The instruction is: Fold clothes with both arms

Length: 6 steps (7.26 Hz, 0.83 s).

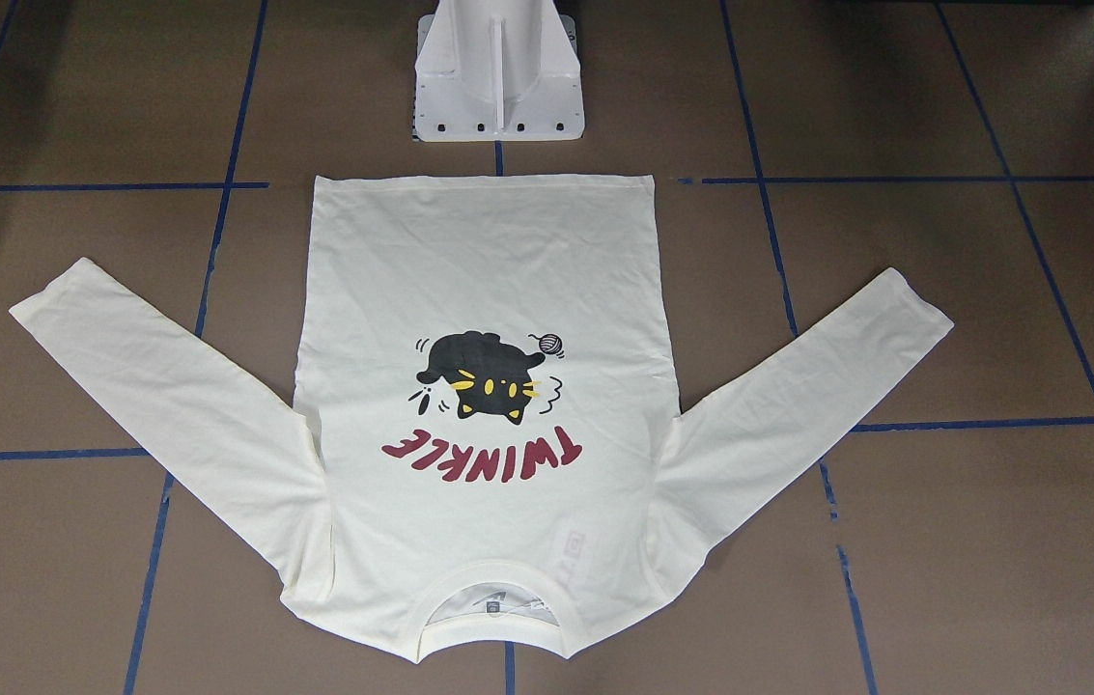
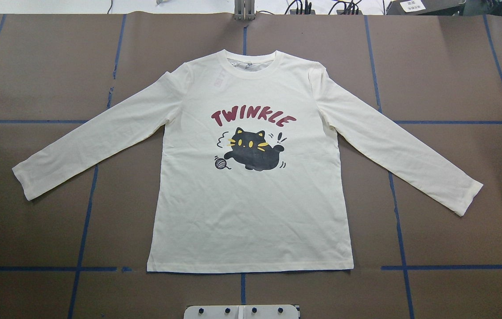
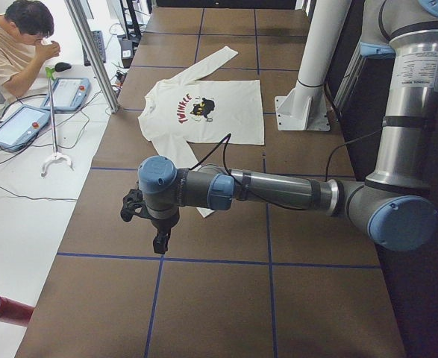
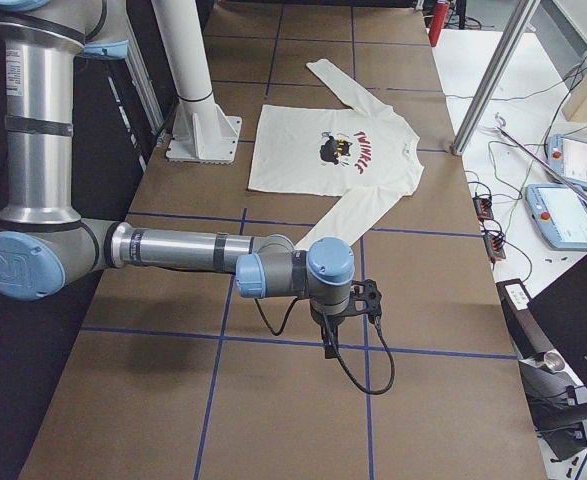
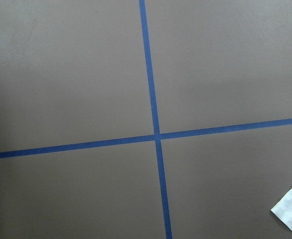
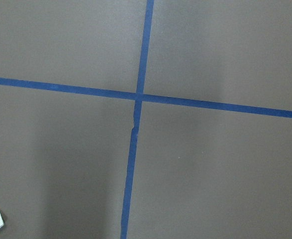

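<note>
Well, the T-shirt (image 2: 251, 208) lay flat on the worktop (image 2: 454, 66), left gripper (image 3: 160, 245) and right gripper (image 4: 330, 347) hanging just past its cuffs, jaws' state impossible to tell.

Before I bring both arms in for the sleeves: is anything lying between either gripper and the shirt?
Nothing visible. The left gripper and right gripper hang over bare table beyond the sleeve cuffs; only flat blue tape lines lie between them and the shirt, spread flat print up.

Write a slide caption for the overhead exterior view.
Cream long-sleeved T-shirt lies flat, print up, sleeves spread on the brown table, collar at the far side.
</note>
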### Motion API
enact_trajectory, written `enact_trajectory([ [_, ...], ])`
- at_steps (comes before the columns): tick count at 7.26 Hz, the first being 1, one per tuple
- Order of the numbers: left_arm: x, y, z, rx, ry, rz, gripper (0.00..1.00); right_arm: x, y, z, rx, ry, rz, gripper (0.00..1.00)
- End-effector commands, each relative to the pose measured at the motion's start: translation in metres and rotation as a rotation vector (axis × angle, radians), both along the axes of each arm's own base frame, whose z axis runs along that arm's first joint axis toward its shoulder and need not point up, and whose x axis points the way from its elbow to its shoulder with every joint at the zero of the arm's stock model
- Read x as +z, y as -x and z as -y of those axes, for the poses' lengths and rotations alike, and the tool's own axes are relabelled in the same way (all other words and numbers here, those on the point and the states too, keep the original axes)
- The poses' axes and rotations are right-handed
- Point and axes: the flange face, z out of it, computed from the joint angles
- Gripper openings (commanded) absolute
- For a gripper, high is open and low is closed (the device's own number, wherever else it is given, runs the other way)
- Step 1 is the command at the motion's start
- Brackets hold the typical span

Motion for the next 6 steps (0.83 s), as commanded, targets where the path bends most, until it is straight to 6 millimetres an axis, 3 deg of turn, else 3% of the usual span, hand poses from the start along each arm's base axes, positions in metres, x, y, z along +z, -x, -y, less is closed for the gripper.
enact_trajectory([
  [1,-0.009,-0.01,0.005,0.014,-0.07,-0.002,1.0,-0.058,0.005,0.03,-0.004,-0.114,0.001,1.0],
  [3,-0.032,-0.005,0.018,-0.002,-0.281,0.037,1.0,-0.095,0.003,0.052,0.004,-0.183,-0.01,1.0],
  [4,-0.031,-0.004,0.014,-0.004,-0.369,0.044,1.0,-0.089,0.004,0.052,0.003,-0.172,-0.005,1.0],
  [5,-0.01,-0.006,0.021,-0.003,-0.385,0.043,1.0,-0.083,0.005,0.045,-0.002,-0.185,0.02,1.0],
  [6,-0.004,-0.005,0.021,-0.004,-0.387,0.04,1.0,-0.077,0.007,0.028,-0.004,-0.265,0.047,1.0],
])
